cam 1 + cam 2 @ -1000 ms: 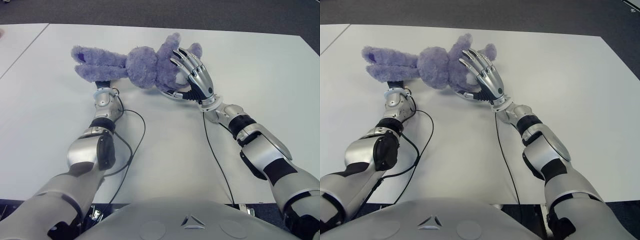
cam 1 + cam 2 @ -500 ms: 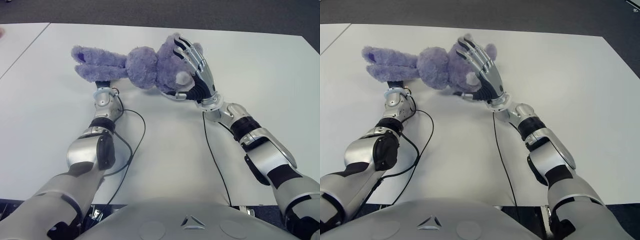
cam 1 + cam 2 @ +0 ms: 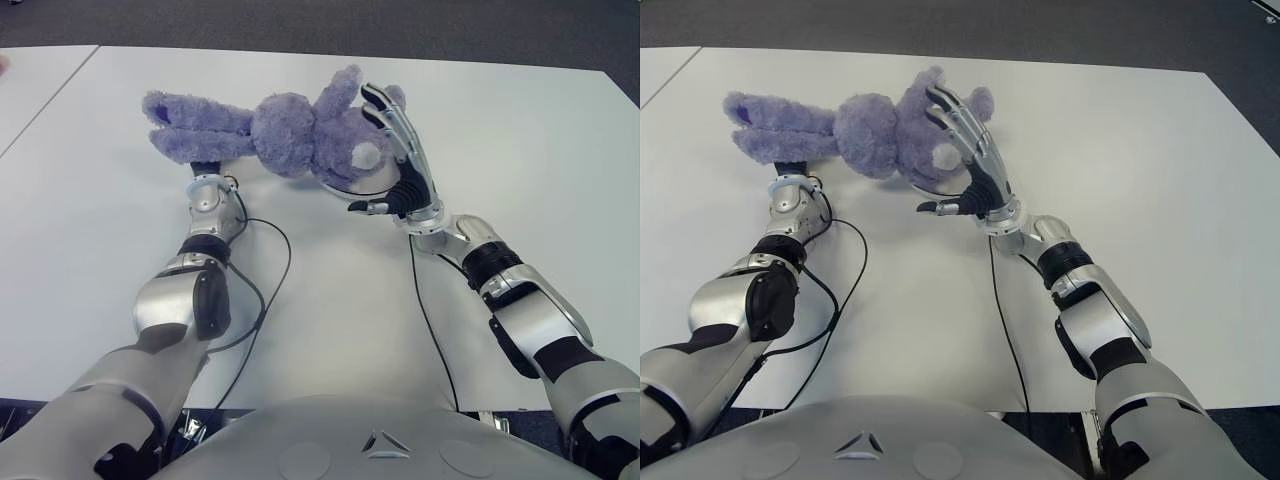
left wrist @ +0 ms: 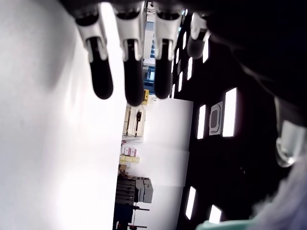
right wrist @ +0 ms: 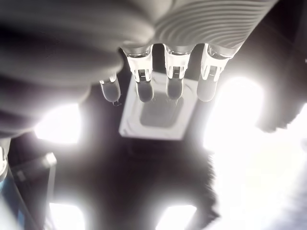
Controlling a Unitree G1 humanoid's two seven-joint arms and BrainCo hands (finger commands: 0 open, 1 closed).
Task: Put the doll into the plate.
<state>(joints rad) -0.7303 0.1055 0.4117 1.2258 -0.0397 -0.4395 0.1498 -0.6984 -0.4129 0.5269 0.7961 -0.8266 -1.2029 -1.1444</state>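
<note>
A purple plush doll (image 3: 285, 130) lies lengthwise at the far middle of the white table (image 3: 520, 130), legs to the left and head to the right. Under its head shows the thin curved rim of a plate (image 3: 345, 190). My right hand (image 3: 395, 150) stands edge-on against the right side of the doll's head, fingers (image 5: 144, 81) straight and spread, thumb pointing left; it holds nothing. My left hand is hidden under the doll's legs in the eye views, past its wrist (image 3: 207, 190). Its own wrist view shows its fingers (image 4: 127, 76) extended and holding nothing.
Black cables (image 3: 270, 270) loop across the table from both wrists. A second white table (image 3: 40, 80) adjoins on the left across a narrow gap. Dark floor lies beyond the far edge. Bare tabletop stretches to the right of my right hand.
My right hand lay palm-down on the doll's head; it has turned edge-on and drawn slightly back toward me. The doll and my left arm have not moved.
</note>
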